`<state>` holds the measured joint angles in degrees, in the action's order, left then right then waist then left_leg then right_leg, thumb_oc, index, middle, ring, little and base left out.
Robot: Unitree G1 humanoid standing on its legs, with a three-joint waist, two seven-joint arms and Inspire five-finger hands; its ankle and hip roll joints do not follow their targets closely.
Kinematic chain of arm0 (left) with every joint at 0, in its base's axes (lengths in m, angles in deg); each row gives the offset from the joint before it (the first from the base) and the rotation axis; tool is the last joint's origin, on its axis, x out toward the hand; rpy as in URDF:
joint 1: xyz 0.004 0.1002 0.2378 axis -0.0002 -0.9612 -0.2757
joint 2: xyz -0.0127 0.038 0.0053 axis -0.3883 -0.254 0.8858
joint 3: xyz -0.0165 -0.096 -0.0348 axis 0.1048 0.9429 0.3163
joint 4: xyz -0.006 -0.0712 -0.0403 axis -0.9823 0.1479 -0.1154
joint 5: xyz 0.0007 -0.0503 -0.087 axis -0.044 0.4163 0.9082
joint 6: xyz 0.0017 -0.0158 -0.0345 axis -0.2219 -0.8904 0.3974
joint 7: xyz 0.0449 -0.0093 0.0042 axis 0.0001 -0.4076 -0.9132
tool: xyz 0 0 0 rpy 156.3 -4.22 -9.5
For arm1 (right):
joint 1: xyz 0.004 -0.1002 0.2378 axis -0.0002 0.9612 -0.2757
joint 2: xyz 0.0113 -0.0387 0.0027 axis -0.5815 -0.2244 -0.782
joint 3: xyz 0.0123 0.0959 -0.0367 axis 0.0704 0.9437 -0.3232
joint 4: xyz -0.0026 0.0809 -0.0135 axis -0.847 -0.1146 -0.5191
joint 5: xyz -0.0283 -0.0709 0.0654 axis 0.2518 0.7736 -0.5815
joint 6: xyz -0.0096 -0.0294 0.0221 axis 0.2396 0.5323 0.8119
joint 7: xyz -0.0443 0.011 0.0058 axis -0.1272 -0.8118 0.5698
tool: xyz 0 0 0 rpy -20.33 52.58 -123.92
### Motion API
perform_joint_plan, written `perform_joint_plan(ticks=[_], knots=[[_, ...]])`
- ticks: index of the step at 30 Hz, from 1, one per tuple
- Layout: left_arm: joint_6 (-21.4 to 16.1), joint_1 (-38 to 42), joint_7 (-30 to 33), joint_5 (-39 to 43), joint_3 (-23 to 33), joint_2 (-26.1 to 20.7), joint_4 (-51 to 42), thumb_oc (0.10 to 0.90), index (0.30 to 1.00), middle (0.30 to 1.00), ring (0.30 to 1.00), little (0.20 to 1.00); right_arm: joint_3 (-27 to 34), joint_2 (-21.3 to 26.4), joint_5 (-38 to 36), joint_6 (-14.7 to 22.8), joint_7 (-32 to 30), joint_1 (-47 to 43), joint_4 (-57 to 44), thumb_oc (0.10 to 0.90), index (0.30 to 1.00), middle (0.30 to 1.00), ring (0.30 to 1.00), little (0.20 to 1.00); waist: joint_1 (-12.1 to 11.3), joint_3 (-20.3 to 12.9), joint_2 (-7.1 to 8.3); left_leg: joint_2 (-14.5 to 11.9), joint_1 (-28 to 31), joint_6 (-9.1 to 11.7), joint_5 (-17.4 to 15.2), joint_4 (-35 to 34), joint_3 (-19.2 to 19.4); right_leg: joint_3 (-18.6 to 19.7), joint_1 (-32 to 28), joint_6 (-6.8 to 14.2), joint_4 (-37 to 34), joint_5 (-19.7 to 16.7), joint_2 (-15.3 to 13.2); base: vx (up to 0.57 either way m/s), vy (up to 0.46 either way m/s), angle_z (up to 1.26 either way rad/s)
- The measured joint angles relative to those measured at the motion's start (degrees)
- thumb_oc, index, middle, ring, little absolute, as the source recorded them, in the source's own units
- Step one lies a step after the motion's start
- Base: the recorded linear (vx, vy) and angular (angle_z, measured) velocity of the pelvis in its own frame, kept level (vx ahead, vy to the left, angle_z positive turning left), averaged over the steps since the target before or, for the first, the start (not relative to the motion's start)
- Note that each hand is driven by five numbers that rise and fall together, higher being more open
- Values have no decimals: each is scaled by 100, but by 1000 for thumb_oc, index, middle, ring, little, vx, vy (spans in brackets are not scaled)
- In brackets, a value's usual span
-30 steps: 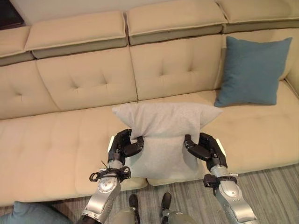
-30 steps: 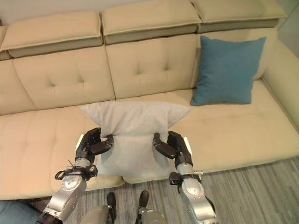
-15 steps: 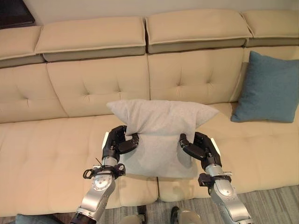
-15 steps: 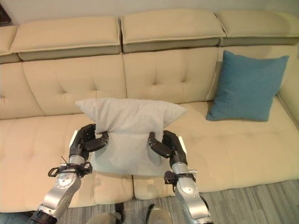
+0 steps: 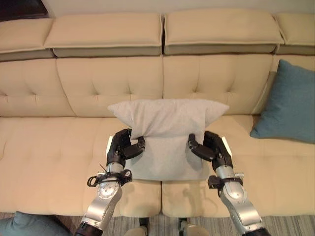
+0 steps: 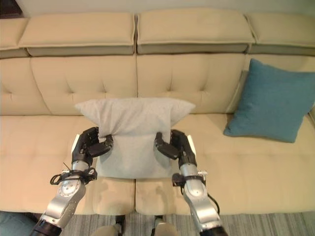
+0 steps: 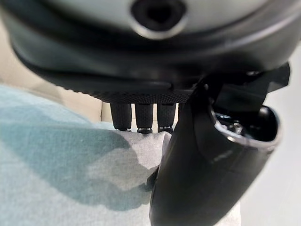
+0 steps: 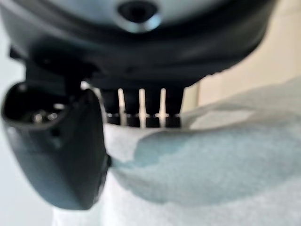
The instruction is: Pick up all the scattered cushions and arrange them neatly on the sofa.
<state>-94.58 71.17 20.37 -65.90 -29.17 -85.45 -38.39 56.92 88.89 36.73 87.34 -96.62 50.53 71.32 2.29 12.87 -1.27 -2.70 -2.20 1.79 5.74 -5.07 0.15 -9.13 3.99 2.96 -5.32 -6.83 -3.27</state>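
The grey cushion (image 5: 167,132) is carried between both hands above the seat of the beige sofa (image 5: 44,157), held upright and square to the backrest, which looks like the way to set it down neatly against the back rather than drop it flat. Each hand grips one side edge at about mid-height, so the fabric bunches inward there and the upper corners flare out toward 10 and 2 o'clock. The left hand (image 5: 123,149) pinches the cushion's 9 o'clock edge, thumb curled over the front face and fingers wrapped behind; its wrist view shows the fingers (image 7: 136,117) pressed into the grey cloth with the thumb closing beside them. The right hand (image 5: 209,147) mirrors this at the 3 o'clock edge, thumb on the front and fingers (image 8: 141,115) behind the fabric. Both forearms rise from 6 o'clock, roughly parallel, palms facing each other across the cushion. A blue cushion (image 6: 268,101) already leans against the backrest at 3 o'clock, well apart from the grey one. Another bluish cushion (image 5: 29,225) lies low at 7 o'clock, off the sofa, likely yet to be collected.
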Motion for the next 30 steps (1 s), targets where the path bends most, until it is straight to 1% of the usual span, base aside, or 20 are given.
perform_joint_plan(ticks=[1, 2, 4, 5, 6, 7, 9, 10, 11, 12, 14, 15, 16, 20, 22, 23, 24, 25, 28, 30], knots=[[1, 133, 66, -1, -33, -1, 59, 400, 300, 300, 300, 300, -22, 57, 59, -3, -70, -120, 18, 400, 300, 300, 300, 300, 3, -9, -14, -6, -34, 12, 8, 0, -23, -9, 29, -2, 0, -1, 7, -36, -25, 11], [-1, 452, 183, -9, -51, 3, 174, 400, 300, 300, 300, 300, -27, 107, 150, -3, -222, -421, 68, 400, 300, 300, 300, 300, 11, -23, -47, -7, -145, 48, 33, 0, -64, -19, 124, -48, 1, -34, 11, -37, -25, 8], [-4, 859, 347, -12, -74, -7, 385, 400, 300, 300, 300, 300, -94, 92, 251, -3, -411, -879, 331, 400, 300, 300, 300, 300, 12, -38, -74, -12, -233, 67, 47, 1, -69, -23, 212, -74, 1, -57, 20, -43, -11, 5], [-11, 1268, 513, -11, -103, -13, 603, 400, 300, 300, 300, 300, -146, 96, 275, -4, -574, -1273, 560, 400, 300, 300, 300, 300, 8, -54, -107, -10, -337, 98, 72, 1, -84, -30, 305, -76, 1, -80, 18, -51, -10, 4], [-23, 1511, 609, -8, -139, -41, 754, 400, 300, 300, 300, 300, -228, 118, 307, -4, -698, -1520, 737, 400, 300, 300, 300, 300, -2, -63, -126, -10, -394, 117, 87, 1, -90, -35, 364, -72, 1, -93, 18, -62, -13, 8], [-27, 1960, 749, -7, -192, -116, 1013, 400, 300, 300, 300, 300, -320, 176, 326, -6, -849, -1966, 1039, 400, 300, 300, 300, 300, 0, -76, -156, -10, -522, 161, 129, 0, -114, -60, 478, -49, 1, -128, 15, -29, -6, 7], [-76, 2267, 823, -6, -233, -186, 1152, 400, 300, 300, 300, 300, -365, 205, 381, -7, -972, -2233, 1158, 400, 300, 300, 300, 300, -10, -78, -199, -11, -618, 160, 160, 1, -151, -99, 556, -64, 1, -154, 13, -87, -13, 10], [-193, 2334, 865, -4, -234, -213, 1181, 400, 300, 300, 300, 300, -392, 194, 451, 3, -1064, -2298, 1180, 400, 300, 300, 300, 300, -11, -77, -228, -15, -640, 160, 167, 4, -167, -129, 571, -96, 2, -179, 24, -117, -15, 9], [-300, 2563, 970, -3, -412, -308, 1451, 400, 300, 300, 300, 300, -607, 316, 499, 19, -1219, -2550, 1447, 400, 300, 300, 300, 300, -5, -86, -243, -16, -687, 160, 168, 23, -183, -131, 598, -98, 2, -180, 43, -127, -13, 7], [-291, 3002, 1033, 9, -496, -370, 1799, 400, 300, 300, 300, 300, -731, 463, 534, -13, -1262, -2991, 1787, 400, 300, 300, 300, 300, -32, -98, -264, -15, -833, 166, 200, 15, -196, -140, 753, -103, 2, -188, 35, -91, -5, 4], [-312, 3412, 1118, 12, -539, -440, 1990, 400, 300, 300, 300, 300, -767, 485, 668, -27, -1381, -3405, 2014, 400, 300, 300, 300, 300, -27, -99, -272, -22, -1077, 184, 295, 9, -208, -146, 983, -144, 4, -273, 44, -61, -3, 4], [-316, 3883, 1191, 19, -708, -473, 2353, 400, 300, 300, 300, 300, -803, 494, 699, -55, -1502, -3778, 2296, 400, 300, 300, 300, 300, -57, -76, -309, -37, -1224, 188, 318, 8, -229, -159, 1121, -166, 5, -306, 56, -52, -6, 5], [-315, 3993, 1223, 9, -724, -469, 2433, 400, 300, 300, 300, 300, -802, 500, 710, -56, -1566, -3848, 2348, 400, 300, 300, 300, 300, -76, -73, -316, -38, -1258, 193, 328, 8, -226, -158, 1162, -167, 5, -307, 57, -79, -9, 0], [-314, 4832, 1273, -58, -1017, -512, 3195, 400, 300, 300, 300, 300, -1028, 662, 746, -55, -1772, -4521, 2899, 400, 300, 300, 300, 300, -130, -11, -412, -47, -1490, 207, 338, 7, -232, -169, 1383, -172, 6, -306, 84, -32, -12, -2], [-360, 5213, 1284, -74, -1125, -515, 3435, 400, 300, 300, 300, 300, -1103, 718, 745, -58, -1921, -4889, 3163, 400, 300, 300, 300, 300, -140, 58, -420, -50, -1645, 246, 364, 8, -235, -171, 1539, -188, 7, -320, 82, -13, -6, 3], [-358, 5285, 1298, -75, -1114, -516, 3433, 483, 425, 425, 425, 425, -1098, 743, 747, -58, -1964, -4947, 3159, 400, 300, 300, 300, 300, -143, 110, -425, -51, -1667, 246, 364, 8, -234, -170, 1564, -189, 7, -320, 79, 0, 0, 0], [-393, 5363, 1300, -81, -1138, -516, 3497, 800, 900, 900, 900, 900, -1174, 809, 746, -31, -2026, -5028, 3226, 681, 721, 721, 721, 721, -137, 185, -417, -59, -1690, 257, 371, 8, -233, -164, 1581, -190, 7, -320, 86, 0, 0, 0], [-415, 5502, 1280, -101, -1199, -515, 3704, 800, 900, 900, 900, 900, -1293, 860, 744, -3, -2030, -5178, 3441, 800, 900, 900, 900, 900, -132, 215, -407, -57, -1716, 257, 372, 8, -234, -163, 1606, -190, 7, -320, 96, 0, 0, 0], [-388, 5673, 1268, -101, -1202, -545, 3830, 800, 900, 900, 900, 900, -1359, 1052, 720, -17, -2037, -5407, 3599, 800, 900, 900, 900, 900, -131, 325, -401, -68, -1898, 258, 372, 10, -237, -163, 1767, -191, 9, -322, 85, -9, 3, 2], [-386, 5578, 1269, -96, -1087, -568, 3832, 800, 900, 900, 900, 900, -1268, 1130, 698, -46, -2041, -5399, 3598, 800, 900, 900, 900, 900, -109, 526, -369, -49, -1923, 258, 372, 71, -234, -158, 1753, -195, 9, -325, 64, -6, 1, 4]])
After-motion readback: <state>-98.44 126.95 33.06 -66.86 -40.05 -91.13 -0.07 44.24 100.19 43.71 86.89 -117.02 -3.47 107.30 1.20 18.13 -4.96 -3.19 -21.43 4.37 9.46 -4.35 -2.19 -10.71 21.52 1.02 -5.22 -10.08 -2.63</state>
